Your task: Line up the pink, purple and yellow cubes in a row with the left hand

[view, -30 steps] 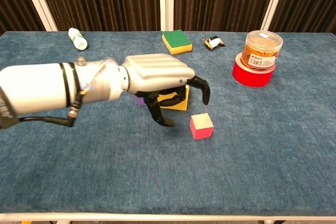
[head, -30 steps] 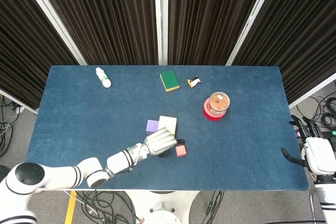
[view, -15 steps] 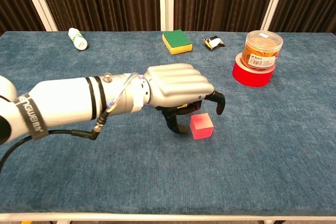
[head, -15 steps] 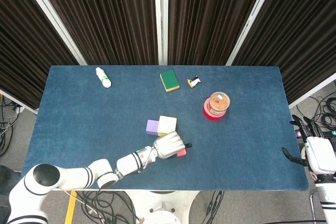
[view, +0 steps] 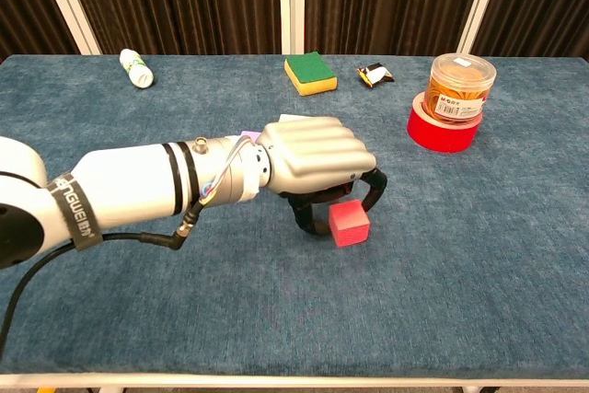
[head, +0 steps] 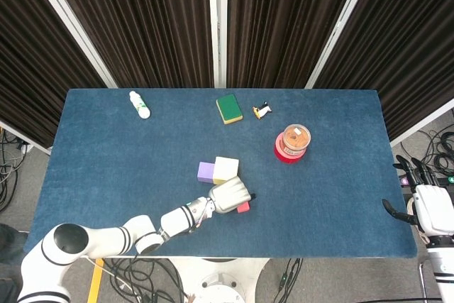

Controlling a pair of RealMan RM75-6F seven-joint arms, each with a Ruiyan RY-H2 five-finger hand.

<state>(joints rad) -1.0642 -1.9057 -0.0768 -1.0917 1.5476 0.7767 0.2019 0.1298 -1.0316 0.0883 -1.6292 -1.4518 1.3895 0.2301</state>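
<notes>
Left robot hand has dropped over the pink cube, fingers now curling round it, grasp looks nearly set; purple/yellow at 11 o'clock.

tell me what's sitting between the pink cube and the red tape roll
Nothing: in the chest view, only bare blue tabletop lies between the pink cube and the red tape roll. The left hand is over the cube's other side.
</notes>
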